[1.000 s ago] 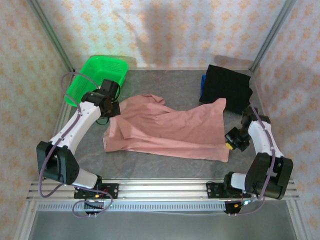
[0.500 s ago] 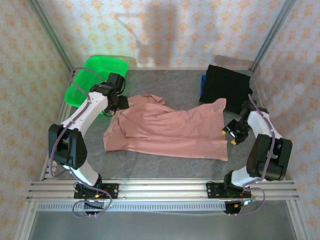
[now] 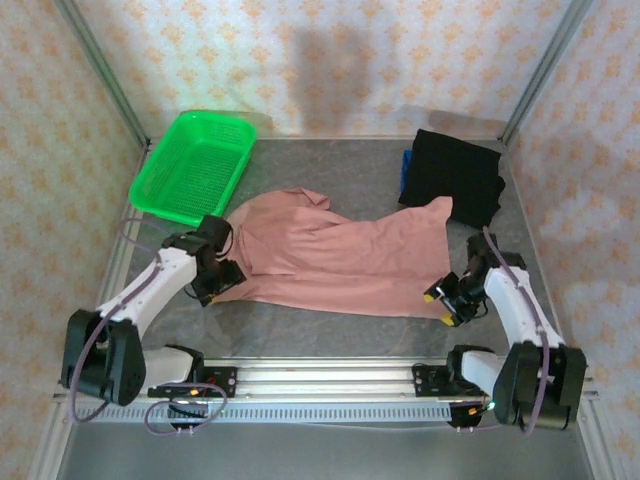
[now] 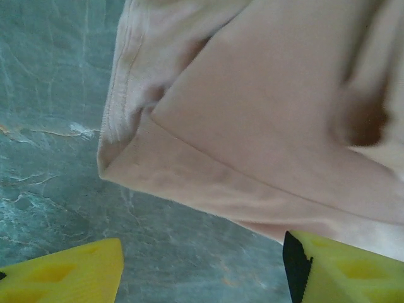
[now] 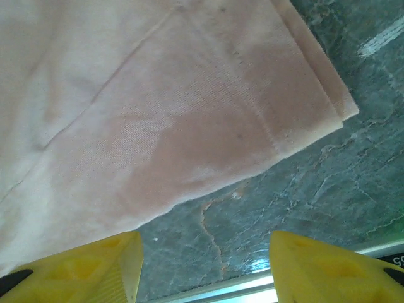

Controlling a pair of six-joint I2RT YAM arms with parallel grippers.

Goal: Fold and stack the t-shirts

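At the near corners of the pink t-shirt [image 3: 340, 255], the left tool [image 3: 218, 280] and the right tool [image 3: 445, 300] both stand spread, holding nothing.
The left tool gapes at the shirt's 8 o'clock corner, and the right tool is over the 4 o'clock corner. The pink t-shirt lies rumpled mid-table. The black t-shirt [image 3: 455, 175] sits folded at 1 o'clock, and the green basket [image 3: 195, 165] is at 11 o'clock.

A folded corner of the pink t-shirt [image 4: 265, 120] lies flat on the grey-green bench [image 4: 44, 95]. The left gripper [image 4: 203, 255] has its yellow jaws apart, with bare bench between them.
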